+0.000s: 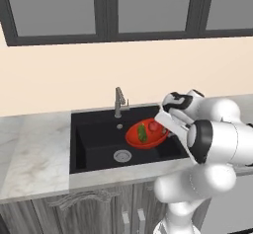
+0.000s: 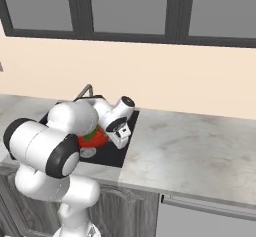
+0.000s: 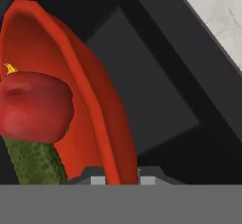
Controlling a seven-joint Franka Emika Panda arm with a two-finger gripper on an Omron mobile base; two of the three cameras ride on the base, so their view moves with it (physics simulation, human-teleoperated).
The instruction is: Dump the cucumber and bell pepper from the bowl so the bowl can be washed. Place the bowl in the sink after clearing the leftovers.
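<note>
1. The wide, shallow, bright red bowl [image 1: 146,135] is up in the air over the big black rectangular sink [image 1: 99,144], tipped to one side, and the gripper [image 3: 119,178] has it by the rim. In the hand view the rim runs straight down between the two small dark fingertips [image 3: 97,179], so they're pinching the bowl's edge.
2. Still inside the bowl: the short dark green cucumber [image 1: 142,133] and the small roundish red bell pepper [image 1: 153,126]. In the hand view the pepper [image 3: 35,107] sits above and to the left of the fingers with the cucumber [image 3: 35,164] just under it, touching, both against the inner wall.
3. No brand, label or writing anywhere that I can read.
4. Room to move: past the fingers there's open black basin floor, with the round silver drain [image 1: 122,155] well left of and below the bowl in the left base view. The grey metal faucet [image 1: 119,102] stands at the back rim, near but apart from the bowl.
5. The white marble counter [image 2: 195,151] runs off wide and bare on the right side.
6. View differences: in the right base view the arm covers most of the bowl [image 2: 95,137], just a red sliver showing. The veg reads clearly from the left base and hand views.
</note>
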